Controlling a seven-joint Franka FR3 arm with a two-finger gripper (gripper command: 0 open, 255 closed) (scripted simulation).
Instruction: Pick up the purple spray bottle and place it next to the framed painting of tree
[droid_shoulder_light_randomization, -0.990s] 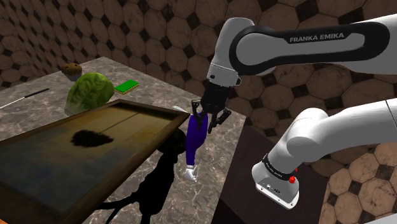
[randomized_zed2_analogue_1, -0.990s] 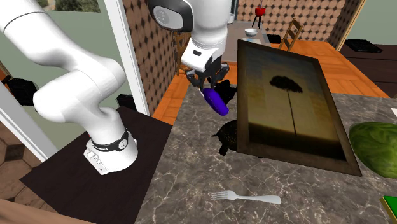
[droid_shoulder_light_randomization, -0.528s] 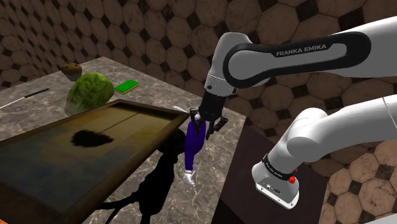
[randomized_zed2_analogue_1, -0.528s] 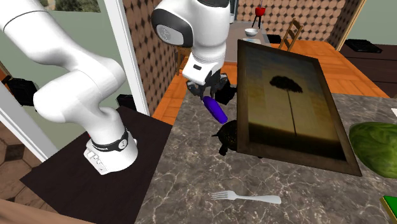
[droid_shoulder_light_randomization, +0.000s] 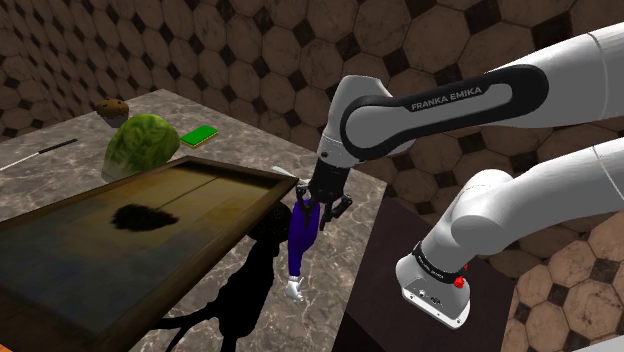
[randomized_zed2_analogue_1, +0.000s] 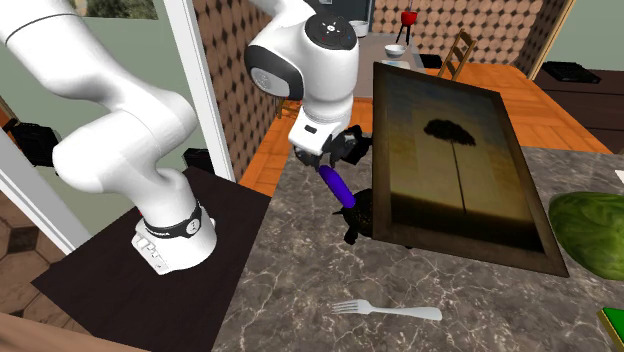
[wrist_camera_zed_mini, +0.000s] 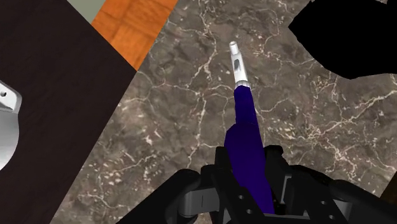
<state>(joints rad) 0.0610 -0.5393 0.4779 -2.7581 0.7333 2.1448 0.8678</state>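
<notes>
Gripper (droid_shoulder_light_randomization: 318, 199): fingers (wrist_camera_zed_mini: 275, 162) pinching broad end of spray bottle (wrist_camera_zed_mini: 245, 127).
Spray bottle: hanging nozzle-down over table (droid_shoulder_light_randomization: 335, 285) edge nearest stand (droid_shoulder_light_randomization: 385, 265), beside painting (droid_shoulder_light_randomization: 130, 235).
Handling: probably light, stiff, smooth; best held on body.

Tight on one side: the framed painting (randomized_zed2_analogue_1: 455, 165) sits just beside the gripper (randomized_zed2_analogue_1: 326, 158) and its clasped purple spray bottle (randomized_zed2_analogue_1: 338, 187), with a black lump (randomized_zed2_analogue_1: 357, 218) at the frame's corner. The marble counter (randomized_zed2_analogue_1: 290, 280) towards the stand (randomized_zed2_analogue_1: 100, 285) is open, down to the fork (randomized_zed2_analogue_1: 388, 311).

One purple spray bottle (droid_shoulder_light_randomization: 300, 232), one framed painting (randomized_zed2_analogue_1: 450, 170), one fork (randomized_zed2_analogue_1: 390, 311), one cabbage (droid_shoulder_light_randomization: 143, 143)
</notes>
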